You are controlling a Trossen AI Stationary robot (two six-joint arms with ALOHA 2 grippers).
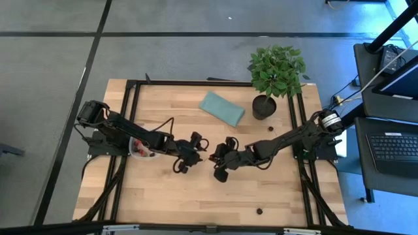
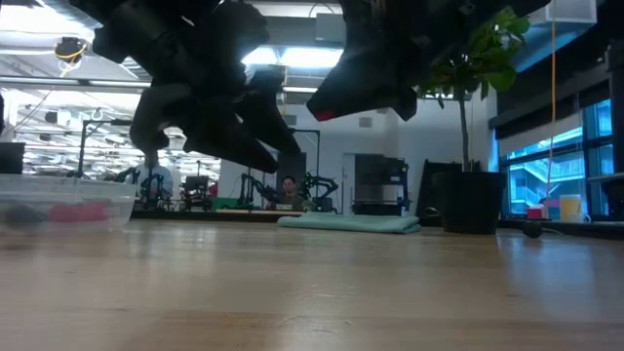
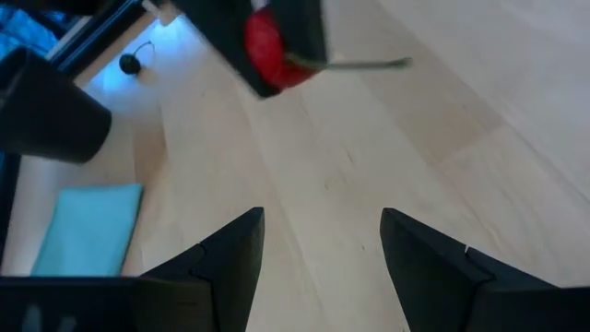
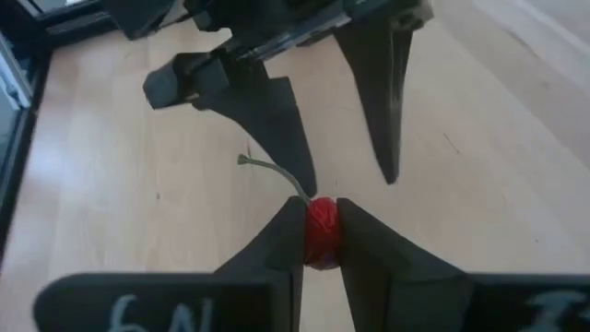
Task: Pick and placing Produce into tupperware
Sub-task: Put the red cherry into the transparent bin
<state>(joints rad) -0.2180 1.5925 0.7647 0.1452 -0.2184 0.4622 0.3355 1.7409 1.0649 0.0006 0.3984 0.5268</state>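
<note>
Clamped between right gripper (image 4: 322,232) fingers: red berry (image 4: 322,231), stem up, held mid-worktop (image 1: 196,196) facing left gripper (image 4: 346,152), fingers apart, seemingly for handover. Tupperware (image 1: 139,148) sat beneath left arm, berries inside.

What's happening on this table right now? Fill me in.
The right hand is shut on a small red berry with a thin stem, holding it above the middle of the wooden table. The left hand is open and faces it at close range, holding nothing. The tupperware sits on the table under the left arm, with some red produce already inside. Two dark berries lie loose on the table, far apart.
</note>
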